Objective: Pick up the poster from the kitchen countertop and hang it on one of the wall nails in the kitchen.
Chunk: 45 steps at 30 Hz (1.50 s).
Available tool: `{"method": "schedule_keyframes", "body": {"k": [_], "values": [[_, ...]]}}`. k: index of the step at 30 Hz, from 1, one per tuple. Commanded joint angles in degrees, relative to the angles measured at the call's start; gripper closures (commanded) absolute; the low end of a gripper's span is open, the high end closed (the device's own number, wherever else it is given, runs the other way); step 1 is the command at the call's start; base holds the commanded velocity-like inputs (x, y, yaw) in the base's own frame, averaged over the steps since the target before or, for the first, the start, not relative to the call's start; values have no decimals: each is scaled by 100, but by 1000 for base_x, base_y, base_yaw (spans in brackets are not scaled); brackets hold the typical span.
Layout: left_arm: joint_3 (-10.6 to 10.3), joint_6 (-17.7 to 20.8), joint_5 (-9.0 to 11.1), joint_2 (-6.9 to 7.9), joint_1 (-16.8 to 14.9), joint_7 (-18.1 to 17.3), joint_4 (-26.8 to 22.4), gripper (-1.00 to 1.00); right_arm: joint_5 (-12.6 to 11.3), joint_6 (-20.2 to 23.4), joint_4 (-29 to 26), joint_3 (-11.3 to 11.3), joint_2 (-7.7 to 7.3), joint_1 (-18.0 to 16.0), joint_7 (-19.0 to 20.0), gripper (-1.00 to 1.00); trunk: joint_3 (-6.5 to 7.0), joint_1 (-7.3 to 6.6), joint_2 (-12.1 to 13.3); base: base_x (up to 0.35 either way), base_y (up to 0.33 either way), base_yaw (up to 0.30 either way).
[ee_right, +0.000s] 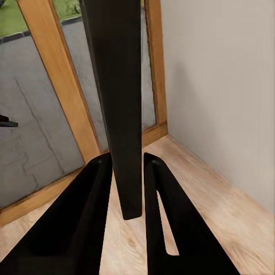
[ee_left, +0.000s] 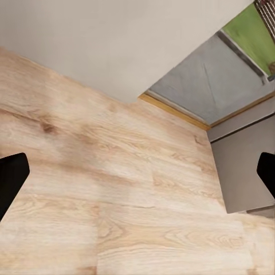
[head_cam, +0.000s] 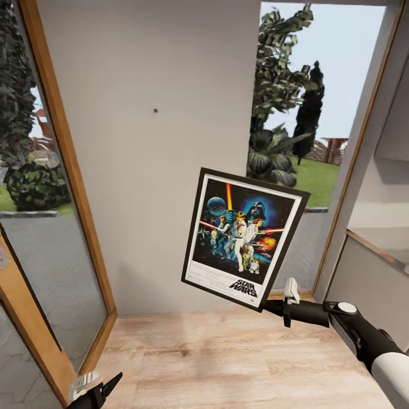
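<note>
The black-framed Star Wars poster (head_cam: pixel 244 238) hangs in the air, tilted, in front of a plain light grey wall (head_cam: pixel 147 170). My right gripper (head_cam: pixel 271 307) is shut on the poster's lower right corner. In the right wrist view the poster's black edge (ee_right: pixel 117 103) runs between the two dark fingers (ee_right: pixel 86 223). One wall nail (head_cam: pixel 155 110) shows as a small dark dot on the wall, above and to the left of the poster. My left gripper (head_cam: pixel 99 389) is low at the bottom left, open and holding nothing; its fingertips (ee_left: pixel 11 180) flank bare floor.
A wood-framed glass door (head_cam: pixel 51 227) stands at the left of the wall. At the right a window opening (head_cam: pixel 301 142) looks onto garden plants. A light wooden floor (head_cam: pixel 227 363) lies below. A pale ledge (head_cam: pixel 375 250) runs along the right side.
</note>
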Motion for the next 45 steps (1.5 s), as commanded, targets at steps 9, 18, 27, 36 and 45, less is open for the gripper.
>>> {"method": "schedule_keyframes", "body": {"k": [9,18,27,36,45], "values": [[-14,-31,22,-6,-4,-13,12,-100,-35,-39,-4,37,-9,-4,31,100,-2,2,-5,0,1,20],[-14,-33,22,-5,-4,-9,16,-100,-54,-32,6,36,-9,-4,35,100,-2,2,-5,0,0,1],[-6,-122,20,-22,-4,12,606,-100,138,1500,-1624,36,97,-4,-393,100,-2,2,-5,0,0,0],[-45,-290,-594,34,-4,64,1059,-100,879,3644,-3086,40,539,-588,-634,100,-2,2,-5,0,0,0],[-50,-295,-856,46,-4,100,1080,-100,979,5054,-3182,589,707,-2119,-624,100,-2,2,-5,0,0,0]]}}
